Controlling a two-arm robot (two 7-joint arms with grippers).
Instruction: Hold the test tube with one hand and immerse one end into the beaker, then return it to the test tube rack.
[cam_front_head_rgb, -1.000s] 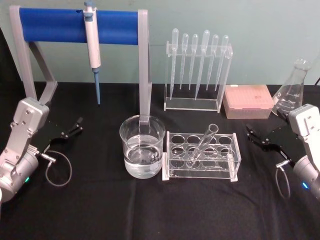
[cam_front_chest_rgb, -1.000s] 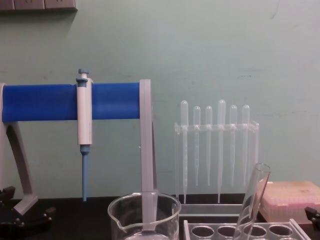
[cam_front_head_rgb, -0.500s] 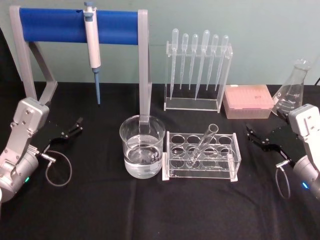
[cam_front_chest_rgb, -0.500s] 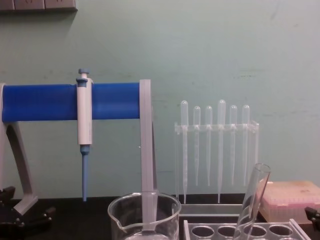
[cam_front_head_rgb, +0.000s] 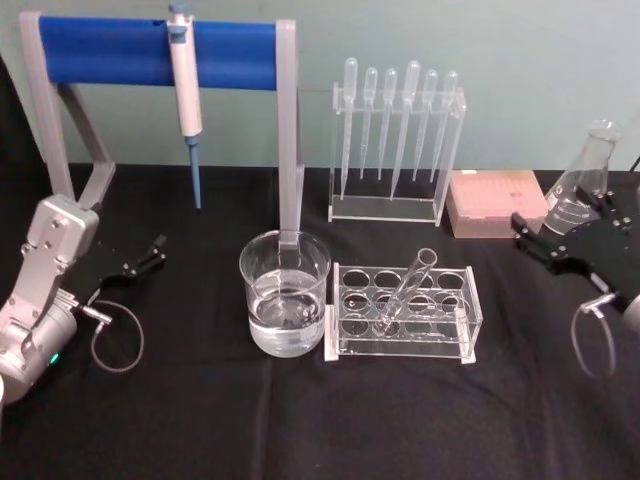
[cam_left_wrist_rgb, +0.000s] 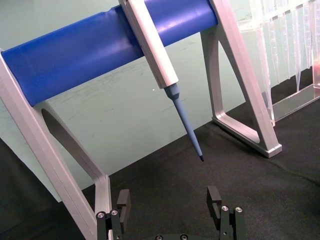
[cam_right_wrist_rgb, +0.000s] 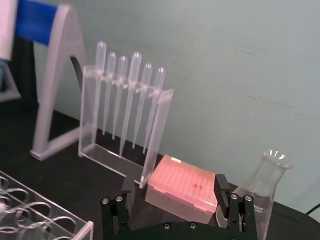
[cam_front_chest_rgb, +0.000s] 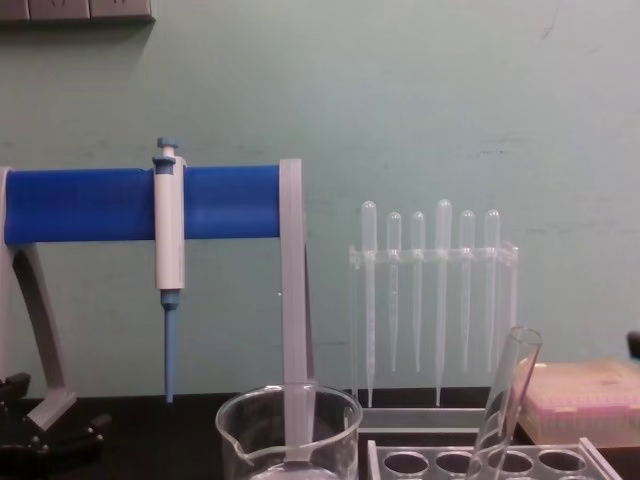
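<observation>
Test tube (cam_front_head_rgb: 405, 290), leaned toward one o'clock, is seen at eight o'clock from the empty, wide-open right gripper (cam_front_head_rgb: 533, 241), nearer than the idle left gripper (cam_front_head_rgb: 145, 257).

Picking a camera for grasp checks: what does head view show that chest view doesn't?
Head adds: flask, open right gripper, water in the beaker, whole rack. Chest adds: wall plates, the beaker's spout in profile. Both: test tube leaning in the rack, pipettor, pipettes, tip box, left gripper, open, at the table's side.
</observation>
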